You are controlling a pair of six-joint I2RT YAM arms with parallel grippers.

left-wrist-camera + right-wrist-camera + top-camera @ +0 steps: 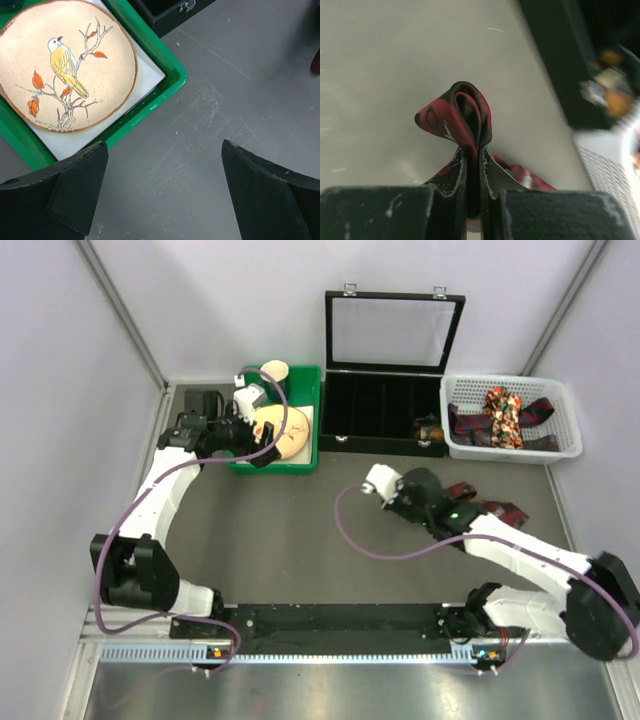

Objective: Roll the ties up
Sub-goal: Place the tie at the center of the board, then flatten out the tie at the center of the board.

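**Half-started roll pinched by one gripper: points of likely failure**

The right gripper (472,155) is closed tight on the dark red and black patterned fabric necktie (460,112). Its two fingers pinch a small, loose loop of cloth that stands above the fingertips. The rest of the tie trails away behind the gripper, across the grey worktop (300,540), toward 3 o'clock in the top view.

The left gripper (165,195) stands fully apart and holds nothing. It hangs at about 10 o'clock, over the front part of the green plastic tray (170,95) that carries the round cream ceramic plate painted with a yellow bird (65,65).

Probable hazards:

- **(a) Slipping:** the loop is loose and lopsided, and held only at its base; smooth fabric could slip from so narrow a pinch, and the turns would then spring open.
- **(b) Dragging:** nothing pins the free length; any turning of the wrist may drag the whole tie rather than wind it.
- **(c) Snagging:** the trailing part lies close under the right arm and might catch there or twist.
- **(d) No help at hand:** the left gripper is well apart from the tie, so it cannot quickly steady the roll.

The other ties (503,412) lie heaped in the white plastic mesh basket (455,445) at 2 o'clock, just beside the open black compartmented case (380,400).
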